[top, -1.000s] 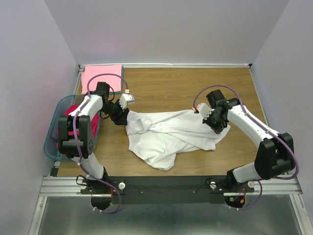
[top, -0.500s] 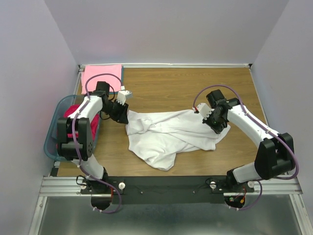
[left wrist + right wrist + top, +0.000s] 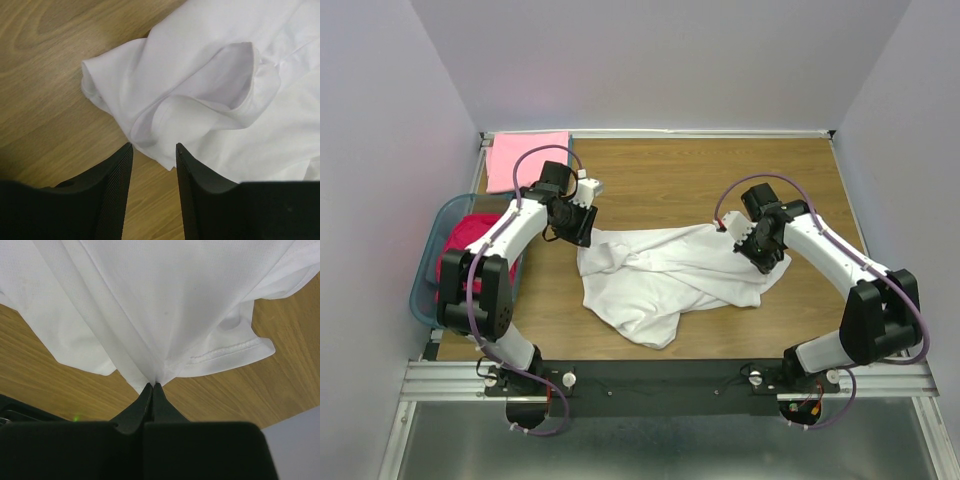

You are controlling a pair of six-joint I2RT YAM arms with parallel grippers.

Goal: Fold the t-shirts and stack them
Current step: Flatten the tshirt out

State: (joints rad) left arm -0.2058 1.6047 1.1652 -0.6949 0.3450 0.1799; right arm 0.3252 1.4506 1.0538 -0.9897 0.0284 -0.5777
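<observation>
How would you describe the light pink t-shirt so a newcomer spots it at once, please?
Start at the far left corner of the wooden table, beyond the teal basket. The light pink t-shirt lies there folded flat, unlike the crumpled white t-shirt.

Cut off by both wrist views' edges: white t-shirt (image 3: 210,90). Partly hidden behind left arm (image 3: 510,230), at the left: magenta-red t-shirt (image 3: 458,245).

The left arm (image 3: 515,225) reaches forward and bends inward, its left gripper (image 3: 154,150) pointing down, fingers parted and gripping nothing. The right arm (image 3: 830,255) is bent at the elbow, and the right gripper (image 3: 151,385) is pinched tight on the white t-shirt (image 3: 165,300).
</observation>
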